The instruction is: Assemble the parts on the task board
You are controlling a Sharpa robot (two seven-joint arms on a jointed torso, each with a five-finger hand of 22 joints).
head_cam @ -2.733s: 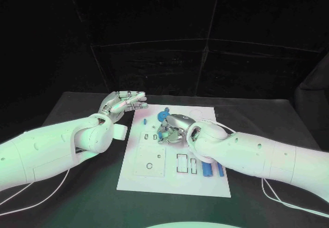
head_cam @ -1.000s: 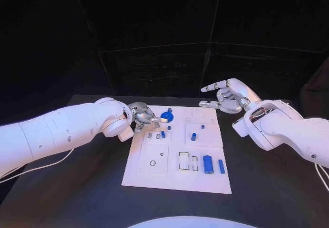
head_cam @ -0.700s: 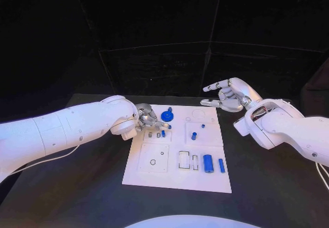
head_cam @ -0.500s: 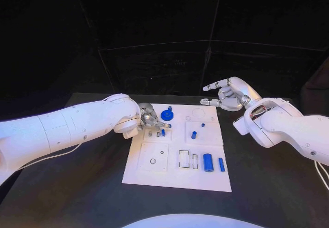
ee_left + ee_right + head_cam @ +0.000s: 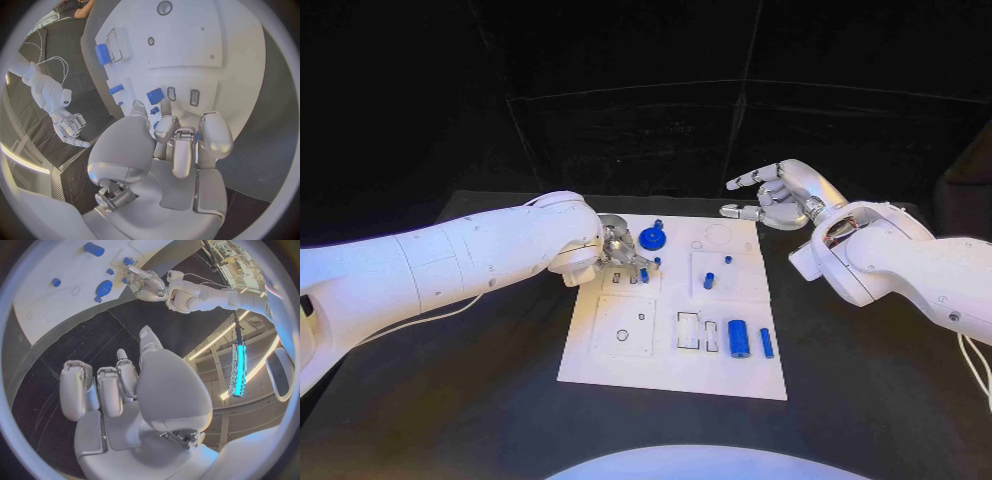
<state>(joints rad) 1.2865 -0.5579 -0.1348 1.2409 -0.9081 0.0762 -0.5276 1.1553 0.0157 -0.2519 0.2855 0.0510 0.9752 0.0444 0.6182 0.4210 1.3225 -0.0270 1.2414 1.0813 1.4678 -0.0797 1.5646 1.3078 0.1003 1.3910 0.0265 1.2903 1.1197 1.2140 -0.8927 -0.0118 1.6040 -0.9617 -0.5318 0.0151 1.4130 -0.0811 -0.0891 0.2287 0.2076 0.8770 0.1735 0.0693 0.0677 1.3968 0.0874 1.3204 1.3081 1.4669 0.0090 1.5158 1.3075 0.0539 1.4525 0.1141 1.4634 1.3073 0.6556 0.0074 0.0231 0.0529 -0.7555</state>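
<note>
Left hand (image 5: 620, 256) low over the task board's (image 5: 668, 375) near-left upper area, fingers curled down around a small blue part (image 5: 154, 96) by the two small slots (image 5: 182, 95). Left wrist view: fingertips (image 5: 165, 127) bunched just behind that part; whether they actually pinch it or only touch it, cannot tell. A tiny blue bit shows between the fingers.

Right hand (image 5: 783, 197) raised off the board's far right corner, above the black table (image 5: 877, 380), fingers apart, holding nothing.

Other parts on the board: blue round piece (image 5: 651, 238) just beside the left hand; short blue peg (image 5: 708, 280) standing mid-board, a smaller one (image 5: 727, 259) beyond it; thick blue cylinder (image 5: 737, 335) and slim blue bar (image 5: 766, 342) lying near the rectangular recesses at the near right.

Judgement: step in hand looks like reaching to grasp the small blue part.

To do it well:
- keep the part upright, fingers squared to it before closing
- close evenly, lightly; a push would likely tip it
- keep the curled fingers off the round piece close by
- right hand best kept clear, or brought to steady the board's edge if it slides
</note>
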